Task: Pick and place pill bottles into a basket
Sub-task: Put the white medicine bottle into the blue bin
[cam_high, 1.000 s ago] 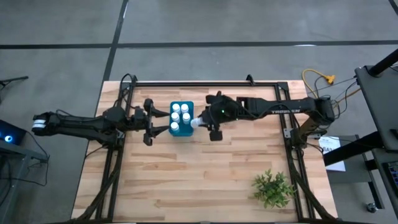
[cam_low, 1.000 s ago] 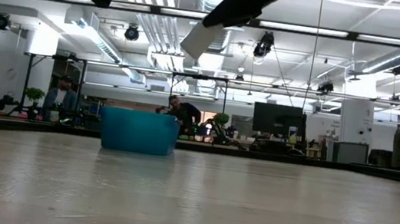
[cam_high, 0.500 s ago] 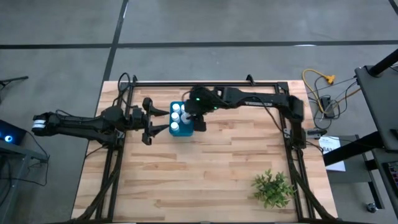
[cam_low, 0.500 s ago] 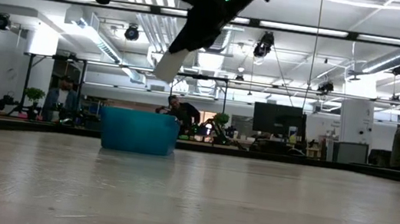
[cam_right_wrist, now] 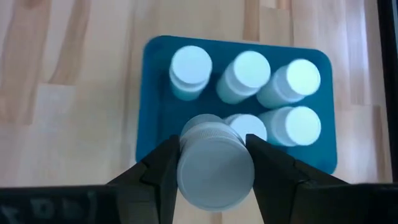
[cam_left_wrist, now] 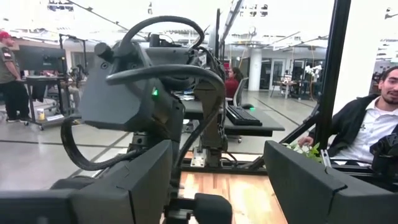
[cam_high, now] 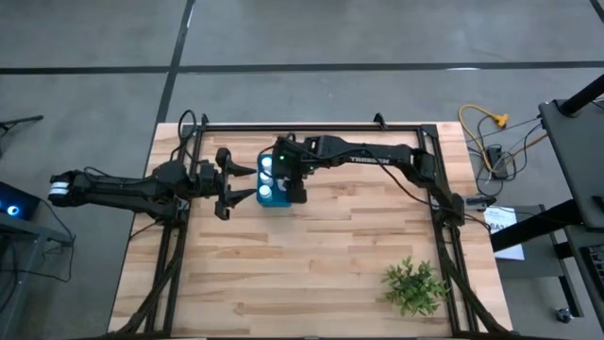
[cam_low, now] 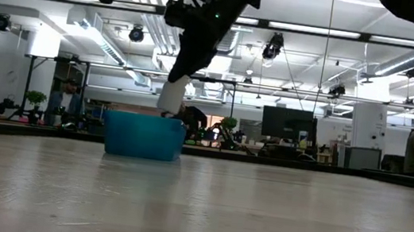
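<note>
The blue basket (cam_high: 270, 179) (cam_right_wrist: 155, 118) stands on the wooden table (cam_high: 311, 255), toward its far left. Several white pill bottles (cam_right_wrist: 249, 73) stand upright in it. My right gripper (cam_right_wrist: 214, 155) (cam_high: 287, 178) hangs over the basket's near-right part, shut on one more white pill bottle (cam_low: 172, 95). That bottle is just above the basket's rim (cam_low: 146, 118). My left gripper (cam_high: 247, 183) (cam_left_wrist: 217, 186) waits open, well above and just left of the basket, with nothing between its fingers. My right gripper pinches the pill bottle's round sides (cam_right_wrist: 186, 163) between its two fingers, one on either side. The fingers come steeply from above, slanting from the table's right. The bottle hangs below them, tilted a little, clear of the basket and the bottles in it.
A green plant (cam_high: 413, 286) lies at the table's near right. A dark frame rail (cam_high: 311, 126) runs along the far edge, with struts down both sides. People sit and stand in the room beyond (cam_low: 189, 116) (cam_left_wrist: 373, 124). Bare wood spreads in front of the basket.
My right gripper has carried the pill bottle toward the table's left edge and down, from right of the basket to over it, and has tipped further downward. The bottle has gone from slanting to nearly upright, close above the basket's rim.
</note>
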Controlling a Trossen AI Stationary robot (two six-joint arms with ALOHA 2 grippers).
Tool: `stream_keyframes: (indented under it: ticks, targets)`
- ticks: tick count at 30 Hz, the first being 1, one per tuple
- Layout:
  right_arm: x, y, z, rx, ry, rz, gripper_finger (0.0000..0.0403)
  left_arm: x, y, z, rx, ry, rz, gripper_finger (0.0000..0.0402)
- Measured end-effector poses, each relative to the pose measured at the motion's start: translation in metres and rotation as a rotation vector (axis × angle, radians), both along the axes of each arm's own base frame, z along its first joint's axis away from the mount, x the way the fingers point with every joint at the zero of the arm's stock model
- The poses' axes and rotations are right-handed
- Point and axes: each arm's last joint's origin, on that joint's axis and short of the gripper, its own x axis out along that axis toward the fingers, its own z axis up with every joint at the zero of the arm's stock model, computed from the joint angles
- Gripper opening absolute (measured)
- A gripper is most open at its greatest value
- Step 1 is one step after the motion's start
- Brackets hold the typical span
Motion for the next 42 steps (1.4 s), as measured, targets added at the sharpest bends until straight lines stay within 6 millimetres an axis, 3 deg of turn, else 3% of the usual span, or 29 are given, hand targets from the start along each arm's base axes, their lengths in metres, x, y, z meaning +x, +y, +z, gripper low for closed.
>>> stream_keyframes:
  ticks: [11,24,42]
  targets:
    - [0.011,0.003,-0.028,0.032,0.041,0.044,0.0147,0.001,0.000,-0.001,-0.001,0.006,-0.001,0.0238]
    - [0.013,0.003,-0.035,0.058,0.014,0.069,0.0147,0.002,0.000,-0.002,-0.005,0.011,-0.001,0.0238]
    - [0.010,0.003,-0.069,0.042,0.019,0.095,0.0147,0.003,0.000,-0.002,-0.004,0.011,-0.003,0.0238]
